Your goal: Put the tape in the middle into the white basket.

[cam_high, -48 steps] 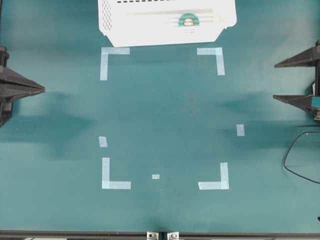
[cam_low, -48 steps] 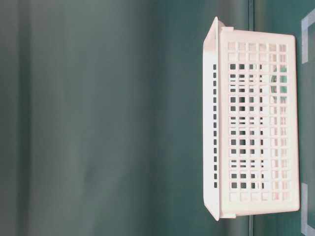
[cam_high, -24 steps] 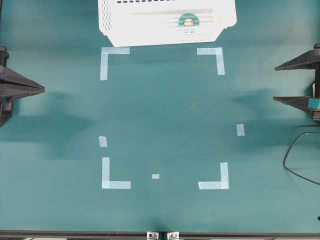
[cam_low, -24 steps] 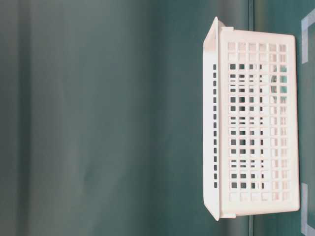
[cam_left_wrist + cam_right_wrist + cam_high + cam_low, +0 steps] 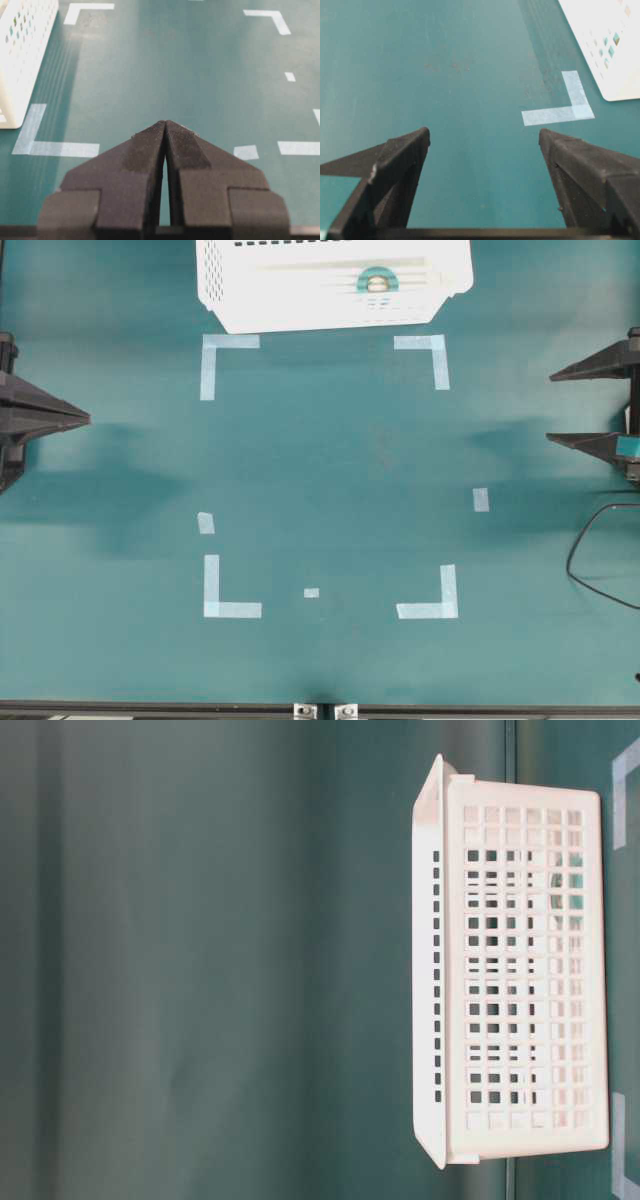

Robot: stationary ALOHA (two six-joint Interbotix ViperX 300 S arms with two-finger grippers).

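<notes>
The tape (image 5: 376, 281), a small teal roll with a pale core, lies inside the white basket (image 5: 300, 300) at the table's far edge. The table-level view shows the basket (image 5: 520, 990) turned on its side in the picture; through its slotted wall the roll is not clearly visible. At the left edge my left gripper (image 5: 85, 419) is shut, its tips meeting with nothing between them (image 5: 165, 122). Far out at the right edge my right gripper (image 5: 550, 404) stands open and empty (image 5: 484, 137). Both grippers are well away from the basket.
Pale-blue corner marks (image 5: 229, 355) (image 5: 428, 595) outline a rectangle in the middle of the teal table. Small strips of the same tape (image 5: 481, 500) (image 5: 205, 523) lie near it. A black cable (image 5: 590, 560) loops at the right edge.
The right gripper has hardly moved, still open. The tape, the basket and the left gripper have not moved.
</notes>
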